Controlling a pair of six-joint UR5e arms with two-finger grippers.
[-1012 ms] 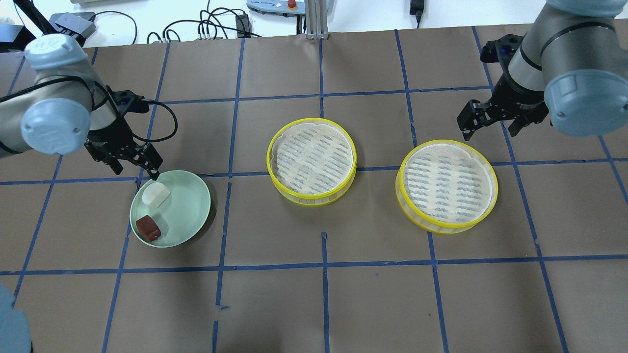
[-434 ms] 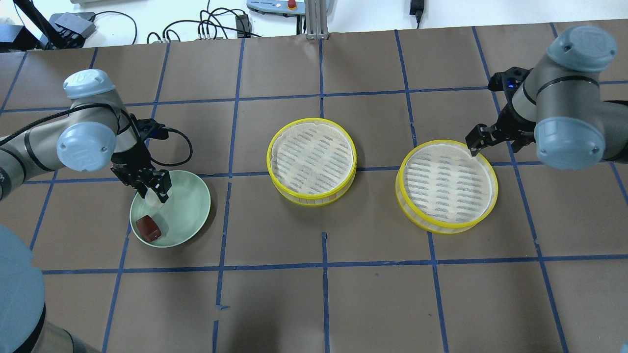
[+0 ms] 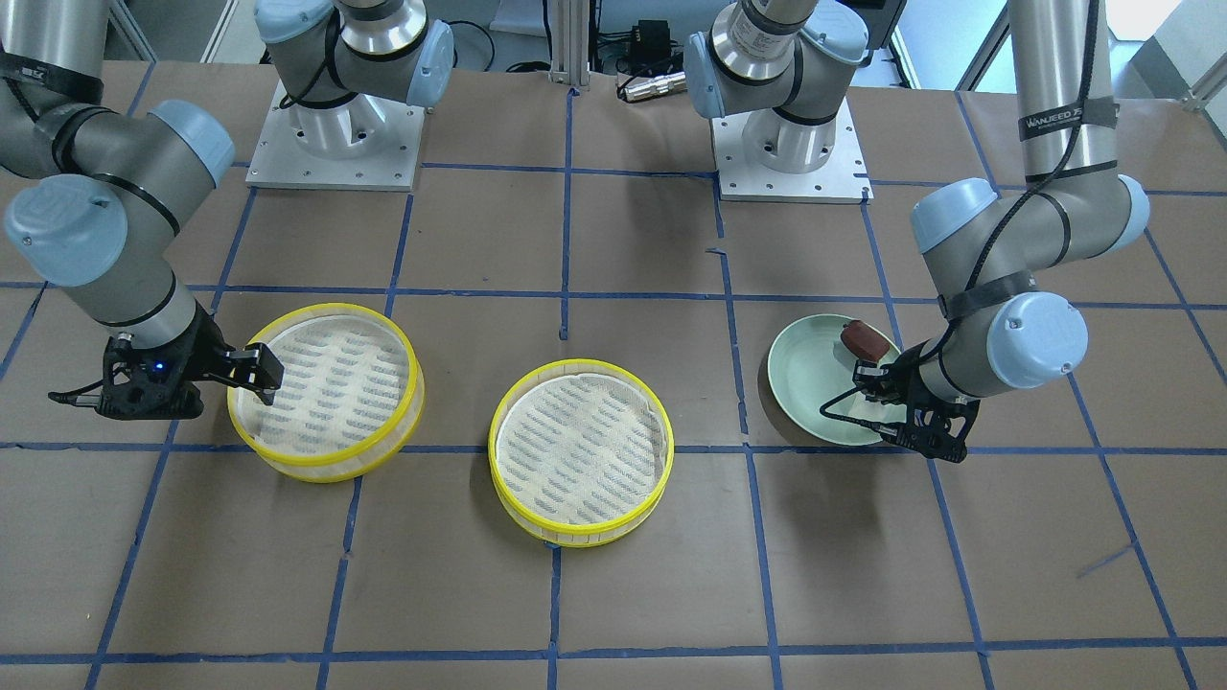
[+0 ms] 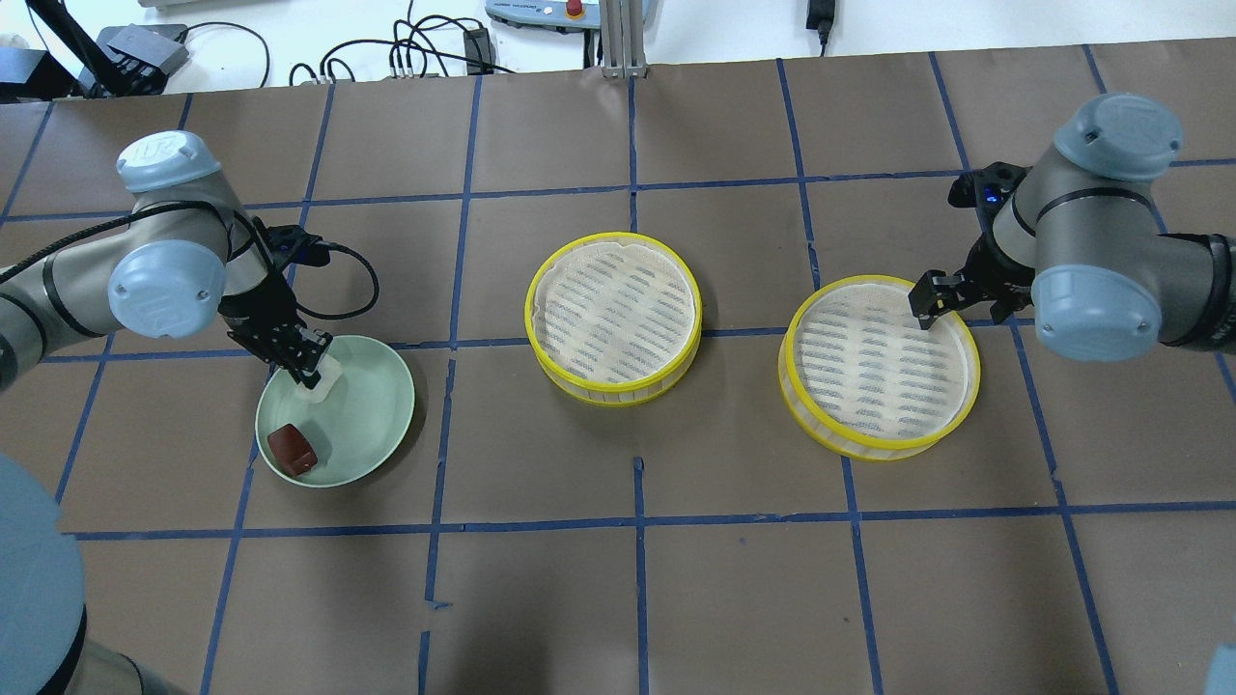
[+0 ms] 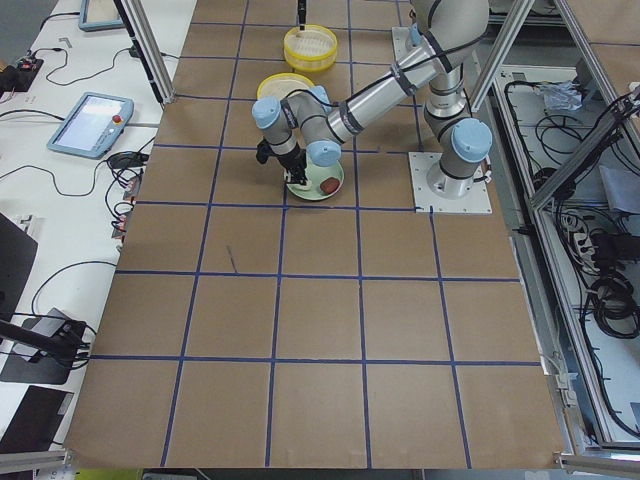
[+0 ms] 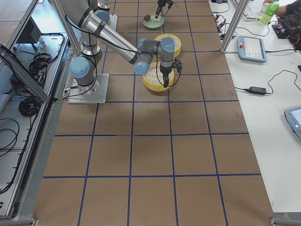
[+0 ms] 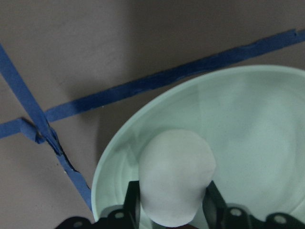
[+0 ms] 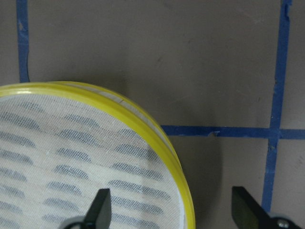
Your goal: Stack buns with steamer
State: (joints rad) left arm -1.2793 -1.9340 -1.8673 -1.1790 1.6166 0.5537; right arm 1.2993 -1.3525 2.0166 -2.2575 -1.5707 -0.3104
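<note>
In the left wrist view, the white bun is lying just inside the rim of the pale green plate. The left gripper is clamping it, with a finger pressing on each side. The frame's bottom edge is cutting off the gripper's body.

In the right wrist view, the right gripper is holding its fingers wide apart. The yellow rim of the end steamer is passing between them. Only the fingertips are showing, so contact is unclear.

From overhead, a sliver of the white bun is peeking out beside the left gripper at the plate's far left. The reddish-brown bun is sitting apart from it, nearer on the plate. The right wrist is covering the outer finger at the end steamer's far right rim. The middle steamer is standing between plate and end steamer.

From the front, the left gripper is hiding the white bun only partly — the reddish-brown bun is showing on the plate too. One right finger is hanging over the mesh, and the other is lost against the dark wrist.

In both side views the grippers and buns are appearing too small to judge.
</note>
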